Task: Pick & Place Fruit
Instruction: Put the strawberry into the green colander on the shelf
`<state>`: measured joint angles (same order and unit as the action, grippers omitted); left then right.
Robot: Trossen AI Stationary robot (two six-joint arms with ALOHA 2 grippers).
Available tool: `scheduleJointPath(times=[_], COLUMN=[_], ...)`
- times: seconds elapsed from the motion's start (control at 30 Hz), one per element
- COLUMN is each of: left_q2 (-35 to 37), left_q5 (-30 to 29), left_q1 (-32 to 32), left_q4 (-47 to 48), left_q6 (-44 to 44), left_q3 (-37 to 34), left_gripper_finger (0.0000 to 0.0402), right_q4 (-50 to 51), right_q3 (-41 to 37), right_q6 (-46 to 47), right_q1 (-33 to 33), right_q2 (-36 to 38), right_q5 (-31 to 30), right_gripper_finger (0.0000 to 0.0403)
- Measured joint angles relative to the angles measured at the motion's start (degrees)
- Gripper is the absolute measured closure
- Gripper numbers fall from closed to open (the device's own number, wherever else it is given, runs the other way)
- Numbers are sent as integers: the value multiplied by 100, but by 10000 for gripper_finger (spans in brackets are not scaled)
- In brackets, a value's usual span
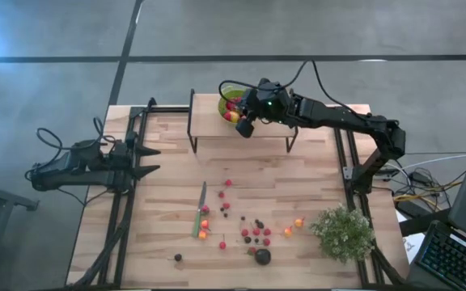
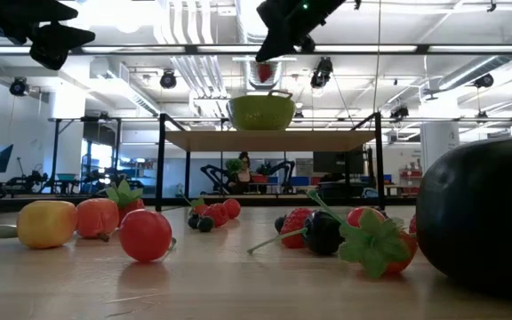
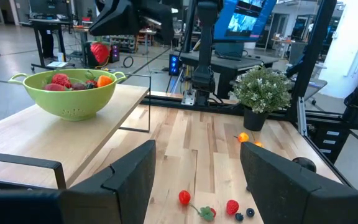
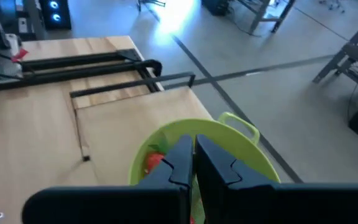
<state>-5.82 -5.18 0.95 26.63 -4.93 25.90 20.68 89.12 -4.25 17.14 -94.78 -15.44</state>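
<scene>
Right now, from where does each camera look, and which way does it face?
High: above, straight down on table; both arms.
Low: tabletop level, across fruit toward shelf; arms overhead.
Left wrist: past open left gripper toward bowl.
Right wrist: down past shut right gripper.
All four share the bowl.

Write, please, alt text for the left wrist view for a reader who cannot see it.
A green colander holding fruit sits on a raised wooden shelf, with the right end effector holding a red strawberry above it. More fruit pieces lie scattered on the table, near a potted plant.
</scene>
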Motion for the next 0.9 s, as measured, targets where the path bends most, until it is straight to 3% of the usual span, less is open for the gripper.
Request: scheduleJointPath(times=[0.47,0.9], left_q2=[1,1], left_q5=[0,1], left_q1=[0,2], left_q4=[0,2], left_q6=[0,0], left_q3=[0,-1], left_gripper_finger=[161,161], right_q4=[-809,-751], right_q3=[-464,-591], right_q6=[-176,-193], right_q1=[177,270], right_q2=[-9,-9], right_q5=[-170,-172], right_gripper_finger=[394,394])
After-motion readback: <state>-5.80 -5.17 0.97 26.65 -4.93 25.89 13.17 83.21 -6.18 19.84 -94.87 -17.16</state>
